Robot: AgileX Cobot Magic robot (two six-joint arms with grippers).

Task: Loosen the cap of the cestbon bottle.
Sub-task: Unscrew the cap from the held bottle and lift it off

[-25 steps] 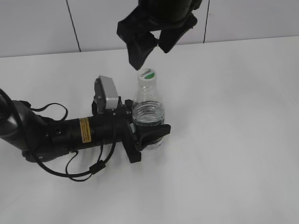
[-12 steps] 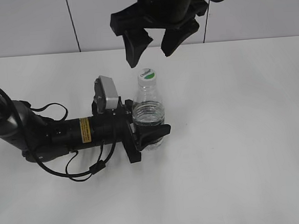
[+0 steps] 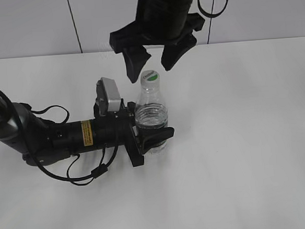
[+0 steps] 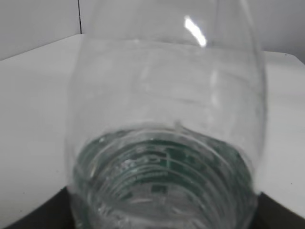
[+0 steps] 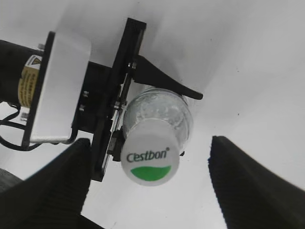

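**Cap still seated, right hand lined up above it**

The cap [image 5: 150, 161] sits square on the neck of the cestbon bottle [image 3: 151, 114], and I see no gap under it, so I judge the loosening has not started. The bottle stands upright near the middle of the white worktop [image 3: 248, 139], a little water in its lower body.

My left hand [image 3: 151, 138] is closed around that lower body, well below the cap; the left wrist view is filled by clear plastic, which fits a firm hold. The bracing half of the job looks done.

My right hand [image 3: 156, 59] hangs above the bottle with its fingers [image 5: 62, 186] spread wide and nothing between them. In the right wrist view the cap lies between the two pads, about midway and touching neither.

What is left, as I read it: come down until the pads flank the cap, close, then twist while the left hand resists.
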